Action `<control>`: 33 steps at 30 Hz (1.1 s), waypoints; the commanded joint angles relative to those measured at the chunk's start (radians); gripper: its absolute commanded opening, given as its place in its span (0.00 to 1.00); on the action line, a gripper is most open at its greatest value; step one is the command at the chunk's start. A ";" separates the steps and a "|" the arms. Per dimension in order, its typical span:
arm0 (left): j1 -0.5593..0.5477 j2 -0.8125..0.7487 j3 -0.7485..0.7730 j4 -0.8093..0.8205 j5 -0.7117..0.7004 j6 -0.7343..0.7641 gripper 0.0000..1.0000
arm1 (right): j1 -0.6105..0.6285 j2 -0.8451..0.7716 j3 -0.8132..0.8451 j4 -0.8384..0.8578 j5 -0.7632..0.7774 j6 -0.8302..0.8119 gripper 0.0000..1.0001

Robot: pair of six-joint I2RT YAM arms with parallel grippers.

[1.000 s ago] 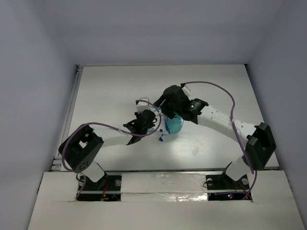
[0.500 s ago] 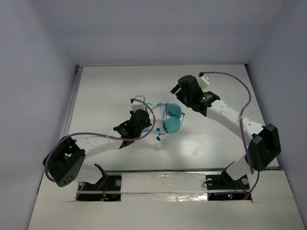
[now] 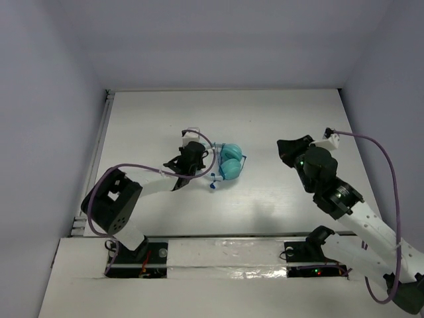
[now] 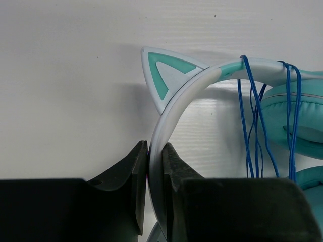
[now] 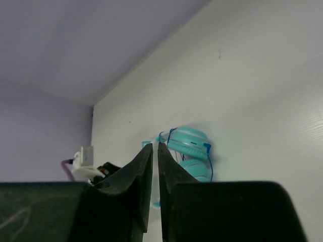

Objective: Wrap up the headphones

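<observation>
The headphones [image 3: 230, 161] lie mid-table, their teal ear cups [image 4: 298, 126] folded together. A thin blue cord [image 4: 252, 126] is looped several times over the pale headband [image 4: 176, 101], just past its cat-ear point [image 4: 161, 70]. My left gripper [image 3: 197, 154] is shut on the headband, which is pinched between both fingers [image 4: 155, 166]. My right gripper [image 3: 288, 147] hangs well to the right of the headphones and apart from them. Its jaws [image 5: 155, 151] are closed to a thin slit with nothing between them. The right wrist view shows the headphones [image 5: 189, 146] far off.
A short loose end of the cord [image 3: 213, 187] lies on the table just in front of the headphones. Purple robot cables [image 3: 371, 142] arc over both arms. A metal rail [image 3: 99, 152] runs along the table's left edge. Walls close off the left, back and right.
My right arm has let go of the headphones, pulled back to the right and closed its jaws. The ear cups now lie folded together, and the left arm has shifted slightly while keeping its grip.
</observation>
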State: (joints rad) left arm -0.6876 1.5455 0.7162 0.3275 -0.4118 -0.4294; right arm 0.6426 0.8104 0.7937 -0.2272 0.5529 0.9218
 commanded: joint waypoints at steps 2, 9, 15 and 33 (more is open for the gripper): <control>0.022 0.039 0.097 0.159 0.061 0.018 0.00 | 0.003 -0.053 -0.040 0.040 -0.039 -0.061 0.18; 0.040 0.165 0.176 0.179 0.062 0.040 0.25 | 0.003 -0.128 -0.024 -0.041 0.004 -0.084 0.40; 0.040 0.159 0.236 0.160 0.067 0.043 0.38 | 0.003 -0.217 0.030 -0.109 0.010 -0.126 0.52; 0.040 -0.816 0.143 -0.175 0.056 -0.091 0.77 | 0.003 -0.453 0.256 -0.109 -0.186 -0.324 0.80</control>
State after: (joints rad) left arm -0.6521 0.8215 0.8993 0.2691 -0.3462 -0.4881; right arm 0.6430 0.3946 1.0080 -0.3656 0.4137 0.6632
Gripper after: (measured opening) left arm 0.763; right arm 0.785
